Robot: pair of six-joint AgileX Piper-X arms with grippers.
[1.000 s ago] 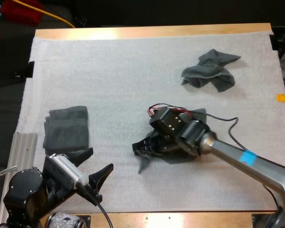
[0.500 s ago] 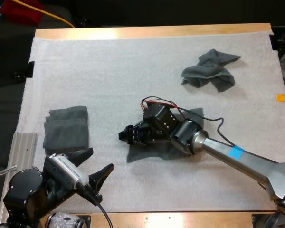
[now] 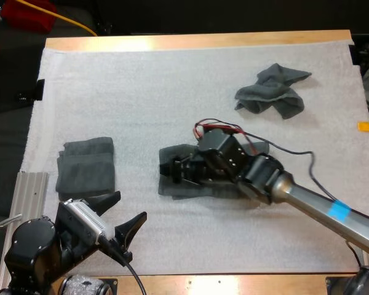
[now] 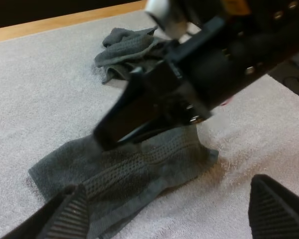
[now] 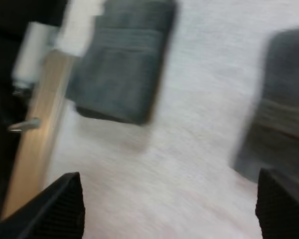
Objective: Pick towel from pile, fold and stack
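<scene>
While flat, a ribbed towel.

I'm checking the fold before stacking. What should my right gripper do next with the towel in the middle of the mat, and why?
Probably lower and close on the end of the middle towel nearest the folded stack. The right gripper is open over that towel, holding nothing, and the stack lies apart, so a grip is needed before any further fold or carry.
</scene>
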